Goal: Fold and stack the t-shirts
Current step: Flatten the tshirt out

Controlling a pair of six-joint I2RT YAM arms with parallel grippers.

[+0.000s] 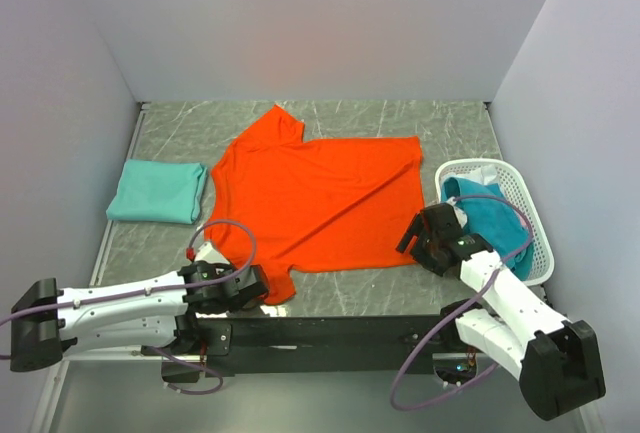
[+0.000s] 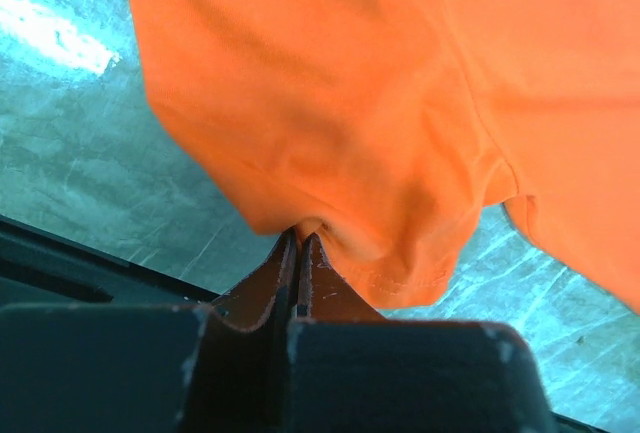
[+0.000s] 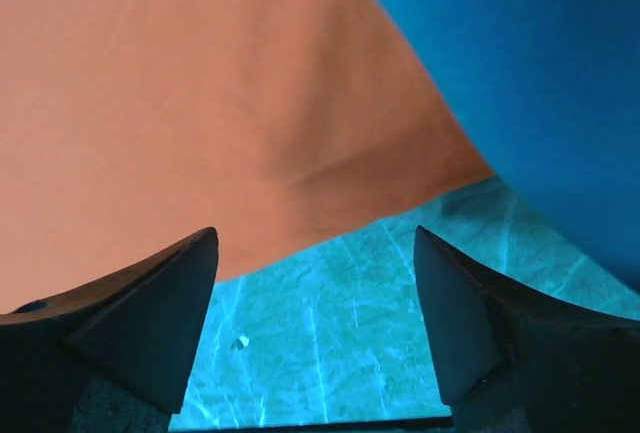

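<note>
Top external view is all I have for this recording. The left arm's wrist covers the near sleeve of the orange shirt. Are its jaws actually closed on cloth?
Observer: Yes. The left wrist view shows the left jaws shut, with a bunched fold of the orange t-shirt pinched between them, close to its stitched hem.
Reviewer: And the right jaws, down by the shirt's near right corner?
Observer: The right wrist view shows the right jaws wide open and gripping nothing. Bare table lies under them, and the shirt's edge lies flat just ahead.
</note>
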